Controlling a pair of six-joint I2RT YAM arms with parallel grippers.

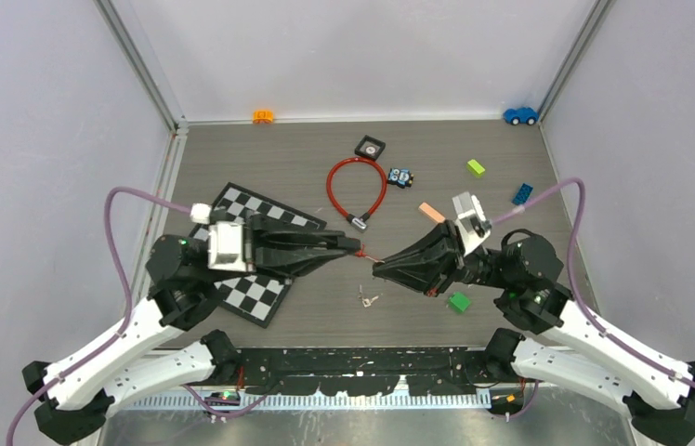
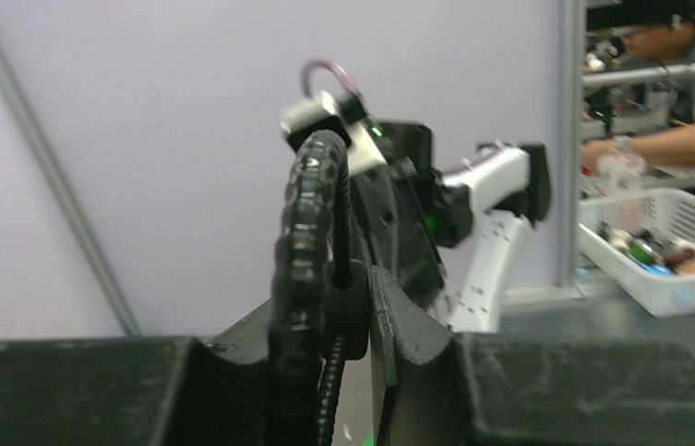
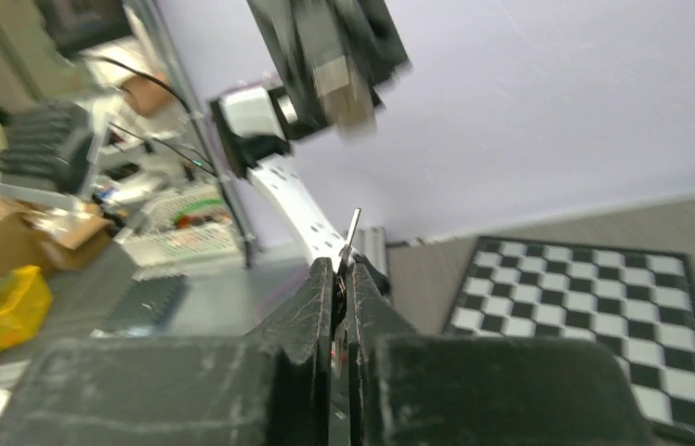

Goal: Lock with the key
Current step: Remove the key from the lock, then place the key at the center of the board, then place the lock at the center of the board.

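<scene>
A red cable lock (image 1: 332, 186) lies in a loop at mid-table, its black and silver end (image 1: 360, 222) nearest the arms. My left gripper (image 1: 360, 248) reaches in from the left, just below that end. In the left wrist view it (image 2: 362, 279) is shut on a black end piece (image 2: 355, 311) with a dark ribbed cable (image 2: 307, 223) rising from it. My right gripper (image 1: 376, 269) points at it from the right, tips almost meeting. It (image 3: 344, 265) is shut on a thin silver key (image 3: 353, 228) whose blade sticks out past the tips.
A checkerboard mat (image 1: 260, 293) lies under the left arm. Spare keys (image 1: 368, 299) lie on the table below the grippers. A green block (image 1: 458, 301) sits by the right arm. An orange block (image 1: 431, 212), a black box (image 1: 371, 147) and small toys lie further back.
</scene>
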